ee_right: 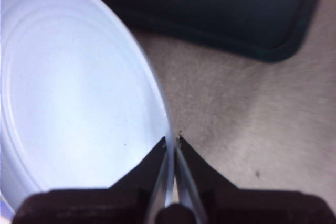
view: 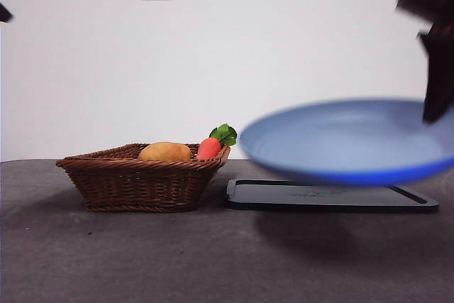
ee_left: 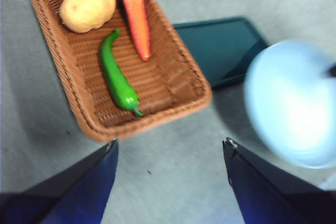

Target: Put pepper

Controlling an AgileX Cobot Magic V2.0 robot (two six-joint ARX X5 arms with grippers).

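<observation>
A: We have the right claw (ee_right: 171, 145) pinched tight on the rim of the blue plate (view: 347, 140), and the plate is off the counter (view: 142, 260), hanging in front of the dark tray (view: 330, 196). It looks blurred in the front view, so we judge it is on the move.

B: And that thin edge grip is our worry. We only hold the rim on one side; the plate could swing or slip out if the arm jerks.

A: Where is our pepper (ee_left: 118, 77)?

B: In the wicker basket (ee_left: 173, 51), lying flat near the front wall, beside the carrot (ee_left: 137, 17) and apart from the potato (ee_left: 87, 8). Our left claw (ee_left: 170, 148) hovers above the counter just outside the basket, jaws spread wide, empty.

A: So the risk there?

B: The pepper is glossy and slim. If we come down off its middle, it may roll or squirt aside, or we catch the basket wall instead.

A: And if the plate lands askew on the tray, the pepper may slide off it.
</observation>
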